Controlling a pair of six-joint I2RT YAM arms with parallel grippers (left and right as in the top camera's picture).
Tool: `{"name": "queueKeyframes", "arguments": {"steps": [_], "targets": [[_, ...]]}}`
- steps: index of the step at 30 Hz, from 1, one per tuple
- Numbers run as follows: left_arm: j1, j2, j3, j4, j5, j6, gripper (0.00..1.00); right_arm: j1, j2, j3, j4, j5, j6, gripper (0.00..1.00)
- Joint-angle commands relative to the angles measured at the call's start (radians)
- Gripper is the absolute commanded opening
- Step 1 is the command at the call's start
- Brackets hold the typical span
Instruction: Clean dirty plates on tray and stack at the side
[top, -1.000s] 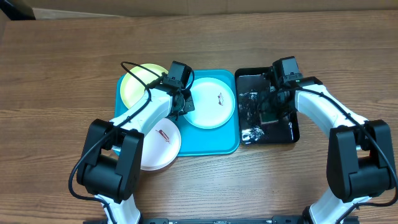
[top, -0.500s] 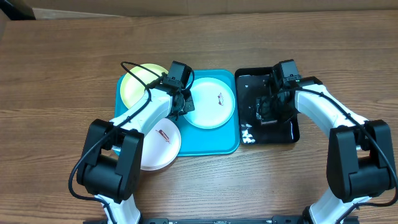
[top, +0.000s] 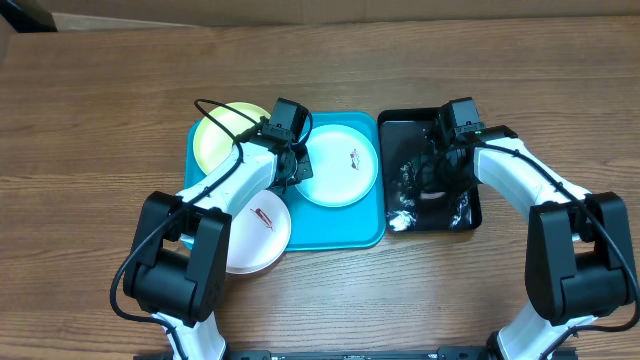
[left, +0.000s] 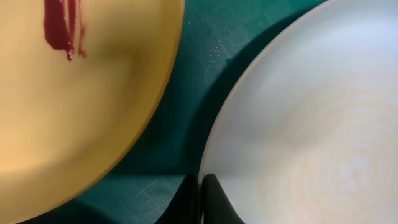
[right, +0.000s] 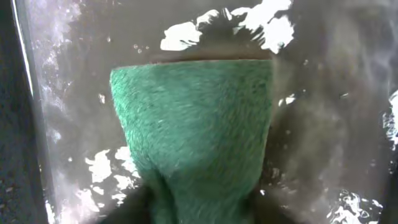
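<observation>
Both my arms reach forward over the table, wrists tipped down.
My left gripper (left: 199, 193) has its fingertips almost together, nipping the rim of the pale blue plate (left: 298, 124); my right gripper (top: 436, 178) is pinched on the green sponge (right: 193, 130).

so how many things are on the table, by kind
plates: 3 (yellow-green plate, pale blue plate, white plate)
trays: 2 (turquoise tray, black tray)
sponges: 1 (green sponge)
total: 6
</observation>
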Motion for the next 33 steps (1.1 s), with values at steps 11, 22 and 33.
{"name": "queueKeyframes", "arguments": {"steps": [11, 22, 33], "targets": [[0.007, 0.013, -0.007, -0.011, -0.017, 0.002, 0.04, 0.001, -0.022, 0.037, 0.084, 0.016, -0.004, 0.74], [0.007, 0.013, -0.007, -0.010, -0.017, 0.002, 0.04, 0.001, -0.002, 0.009, 0.135, 0.032, -0.004, 0.57], [0.007, 0.013, -0.007, -0.010, -0.017, 0.002, 0.04, 0.001, -0.002, -0.017, 0.100, 0.032, -0.004, 0.67]]}}
